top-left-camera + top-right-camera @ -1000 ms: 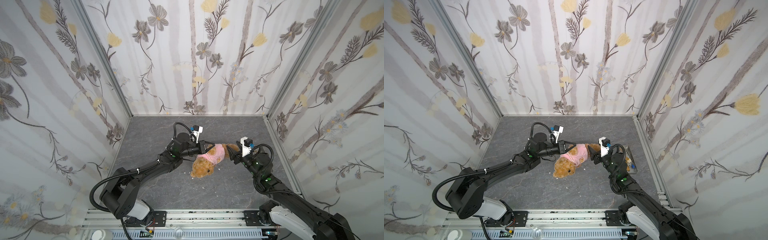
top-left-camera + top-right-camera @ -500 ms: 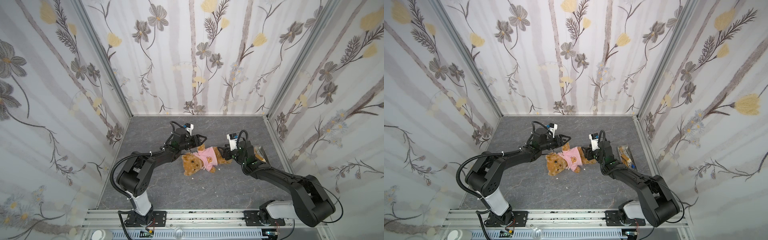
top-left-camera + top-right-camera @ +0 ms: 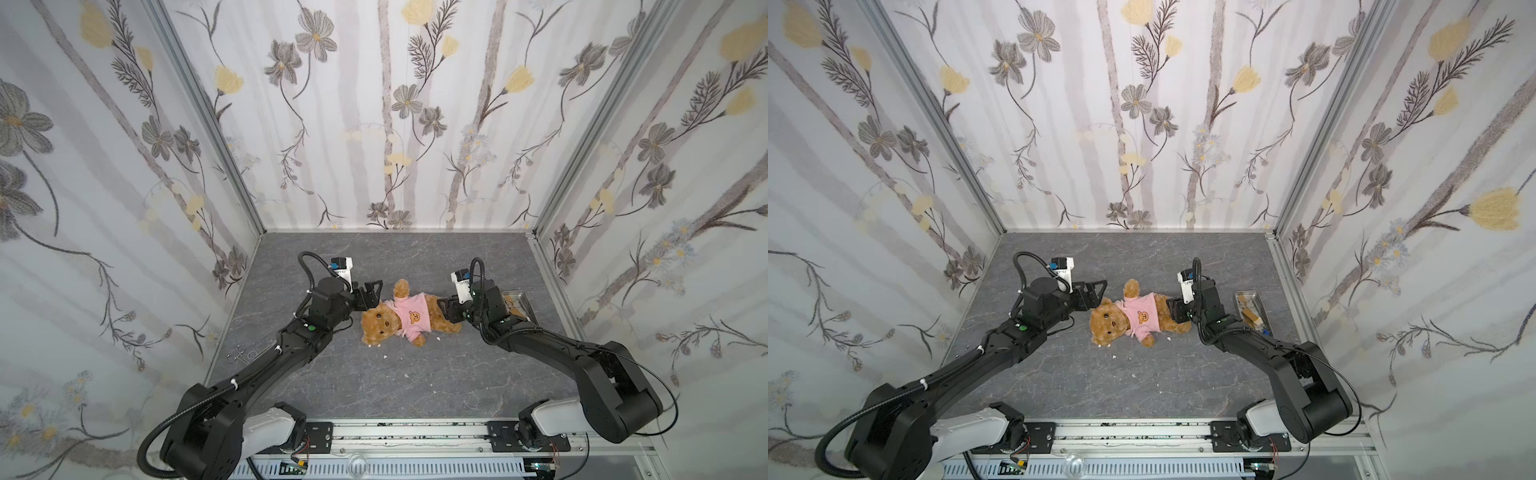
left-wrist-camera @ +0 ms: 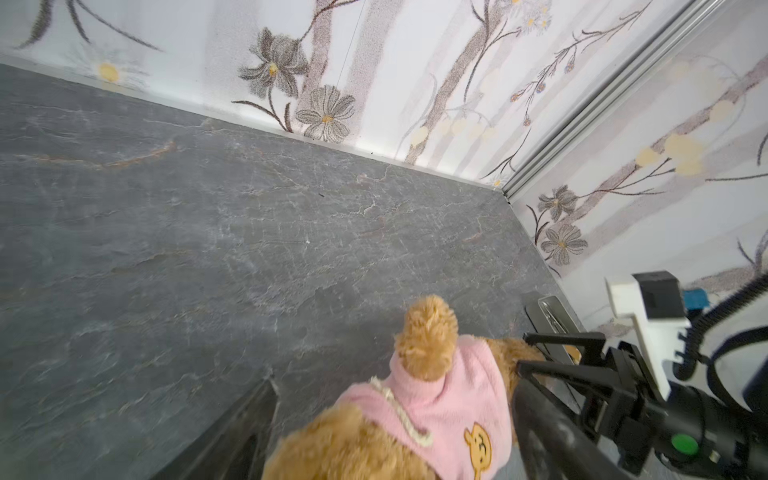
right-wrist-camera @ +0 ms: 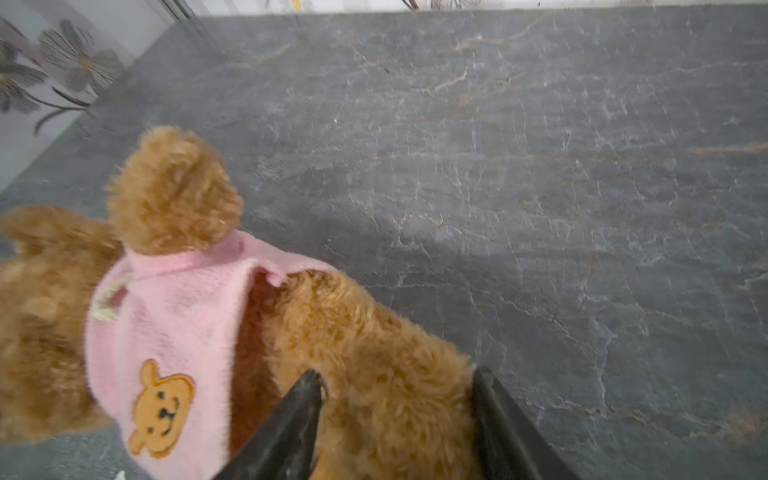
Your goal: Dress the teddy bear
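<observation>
Spread wide and holding nothing, the left hand is poised just left of the head of a fluffy golden-brown plush teddy bear. At the right edge of the dark grey stone-patterned worktop, a shallow metal tray is seen holding small items that cannot be identified. The bear is laid on its back mid-worktop, head left, legs right, one arm raised towards the far side. It is dressed in a pink fleecy hoodie with an orange bear-face patch. One leg is between the parted fingers of the right hand.
</observation>
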Robot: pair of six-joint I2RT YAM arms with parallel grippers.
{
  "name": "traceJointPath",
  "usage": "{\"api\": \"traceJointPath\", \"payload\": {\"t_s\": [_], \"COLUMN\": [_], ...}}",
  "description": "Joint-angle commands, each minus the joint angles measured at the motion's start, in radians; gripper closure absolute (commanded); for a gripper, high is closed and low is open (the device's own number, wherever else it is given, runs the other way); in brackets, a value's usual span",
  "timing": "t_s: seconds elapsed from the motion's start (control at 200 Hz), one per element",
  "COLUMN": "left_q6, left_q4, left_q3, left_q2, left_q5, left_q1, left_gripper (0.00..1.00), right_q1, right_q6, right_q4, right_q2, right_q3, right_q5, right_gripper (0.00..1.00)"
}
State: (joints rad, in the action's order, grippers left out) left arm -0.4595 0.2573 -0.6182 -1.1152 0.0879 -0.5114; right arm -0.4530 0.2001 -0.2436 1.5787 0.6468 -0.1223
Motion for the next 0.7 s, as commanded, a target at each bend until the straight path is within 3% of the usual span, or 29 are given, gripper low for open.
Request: {"api": "traceJointPath", "payload": {"t_s": [0.0, 0.11, 0.225, 0.48, 0.585, 0.699], "left_q6": [-0.085, -0.142, -0.100, 0.138, 0.195, 0.207], "left_q4": [-0.070, -0.048, -0.009, 0.014, -0.006, -0.010], "left_q3": [0.092, 0.131, 0.092, -0.153, -0.239, -0.236], "left_q2": [0.093, 0.034, -0.103, -0.392, -0.413, -0.363], "left_q5": [-0.077, -0.085, -0.097, -0.118, -0.170, -0.209], "left_q1": [-0.065, -0.149, -0.161, -0.050, -0.042, -0.088], "left_gripper": [0.10, 0.09, 0.09, 0.10, 0.10, 0.12], "right_q1": [-0.001, -0.003, -0.015, -0.148, -0.155, -0.148], "right_q6": [-0.010, -0.001, 0.034, 0.159, 0.142, 0.094], "right_q4": [0.054, 0.091, 0.113, 0.117, 0.192, 0.176], "right_q2": [0.010, 0.009, -0.026, -0.158, -0.227, -0.283], "right_q3": [0.004, -0.006, -0.050, -0.116, -0.075, -0.047], "right_q5": [0.019, -0.001, -0.034, -0.115, -0.038, 0.066], "right_gripper": [0.43, 0.47, 0.51, 0.53, 0.48, 0.40]}}
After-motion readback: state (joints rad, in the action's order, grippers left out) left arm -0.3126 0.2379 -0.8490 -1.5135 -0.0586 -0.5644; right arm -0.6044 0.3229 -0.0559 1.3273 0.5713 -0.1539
